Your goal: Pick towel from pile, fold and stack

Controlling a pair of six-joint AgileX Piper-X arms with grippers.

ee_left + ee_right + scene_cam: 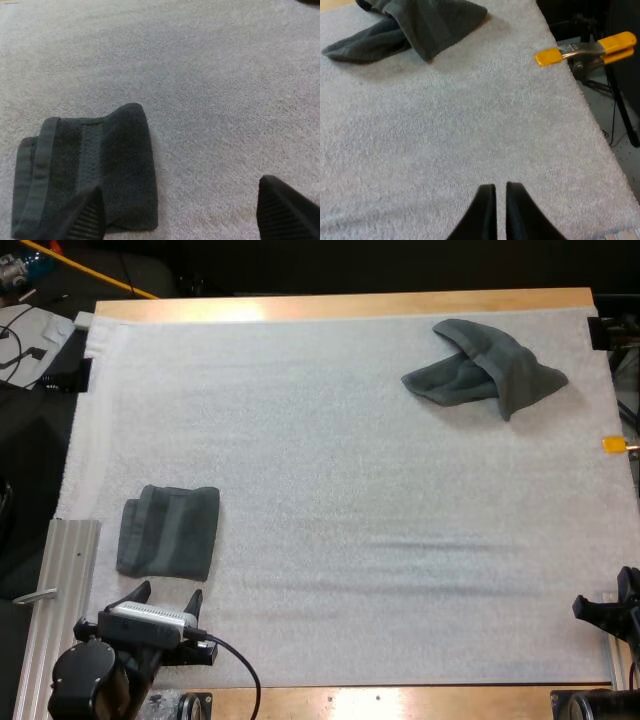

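Folded towel (pixel 168 532): dk grey-green, lying flat on white mat (pixel 350 490), just ahead of the L fingers (pixel 141 592). Seen from L wrist cam, one L finger hangs over the towel's near edge and its partner sits well off to the side over bare mat. The near finger does not touch the cloth. L fingers wide apart, clamped on nothing. Ribbed band runs along the towel's top face, hemmed edge on the side away from the far finger.

Crumpled towel (pixel 485 370): same colour, loose heap w/ one flap spread out. It lies well ahead of the R fingers (pixel 485 212) and off to their L side, near the mat's far edge. R fingers together, only a hairline slit btwn them, tips over bare mat close to its R edge, clear of any cloth.

The two towels are well apart, w/ open mat btwn them. Wooden worktop (pixel 340 306) shows as a strip beyond the mat's far edge.
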